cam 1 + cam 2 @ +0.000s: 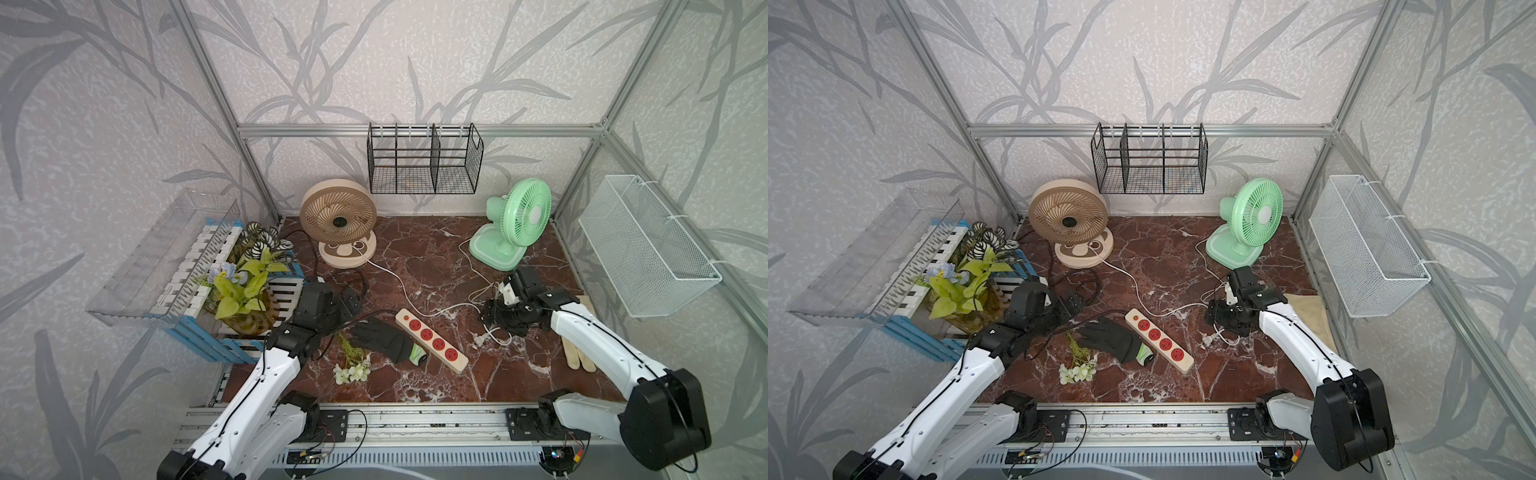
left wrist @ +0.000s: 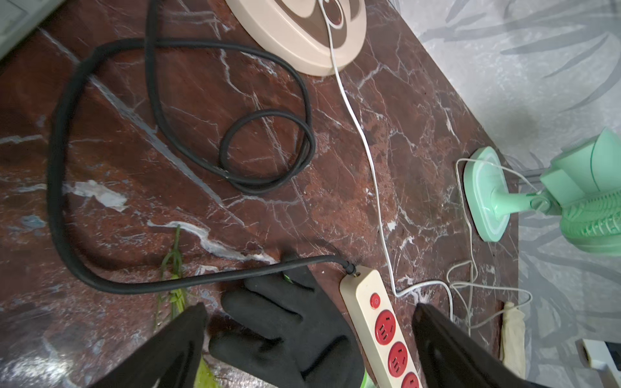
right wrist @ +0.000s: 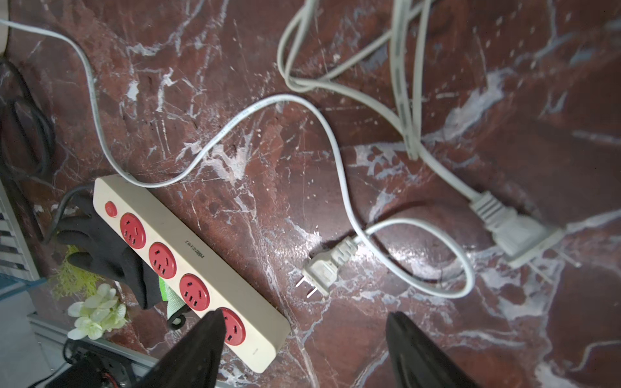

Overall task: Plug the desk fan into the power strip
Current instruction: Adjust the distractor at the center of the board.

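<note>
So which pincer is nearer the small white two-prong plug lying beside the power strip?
Right. The right pincer hangs open just behind the plug, toward the green fan. The left pincer is on the far side of the power strip, near its black cord.

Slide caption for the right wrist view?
Right gripper open near the small white two-prong plug, lying unplugged beside the cream-beige power strip with four empty red sockets.

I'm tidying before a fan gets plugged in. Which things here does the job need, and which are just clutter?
Job: power strip, beige fan, its two-pin plug, green fan, larger plug; which fan is meant is unclear.
Clutter: black glove, flower sprig, potted plant, black wire rack, white mesh basket.
</note>
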{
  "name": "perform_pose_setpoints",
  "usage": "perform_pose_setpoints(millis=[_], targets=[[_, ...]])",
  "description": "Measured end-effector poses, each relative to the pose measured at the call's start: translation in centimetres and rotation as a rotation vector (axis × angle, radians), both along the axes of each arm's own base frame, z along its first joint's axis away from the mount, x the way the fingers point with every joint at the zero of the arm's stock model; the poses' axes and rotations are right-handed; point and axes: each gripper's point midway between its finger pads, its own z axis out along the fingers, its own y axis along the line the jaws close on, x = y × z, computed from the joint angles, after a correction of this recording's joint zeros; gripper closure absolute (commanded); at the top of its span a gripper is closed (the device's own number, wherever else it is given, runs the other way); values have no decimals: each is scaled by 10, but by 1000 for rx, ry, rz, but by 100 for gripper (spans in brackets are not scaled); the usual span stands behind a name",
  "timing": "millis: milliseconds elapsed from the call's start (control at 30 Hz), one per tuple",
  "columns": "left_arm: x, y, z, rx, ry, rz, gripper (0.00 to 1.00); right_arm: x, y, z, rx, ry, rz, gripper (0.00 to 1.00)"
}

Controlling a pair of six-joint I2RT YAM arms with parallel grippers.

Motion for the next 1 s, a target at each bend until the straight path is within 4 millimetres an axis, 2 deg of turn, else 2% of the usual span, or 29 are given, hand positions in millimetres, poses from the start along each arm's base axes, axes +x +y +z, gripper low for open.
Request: perform_pose_setpoints(millis=[200,333,533,600,1000], targets=[[-5,-31,-1,-3,-5,-112,0,-13,-2,-15,16,82,-85,31],[-3,-44,2,-13,-25,-149,0,-17,0,-28,38,138,-147,34],[-1,-50,5,-21,-42,-164,0,-16,1,-40,61,187,-259,45],[0,-50,6,-24,-48,-165,0,-14,0,-44,60,199,-290,54],[1,-55,9,-52,-68,-174,0,-14,-3,-67,33,301,-420,54]])
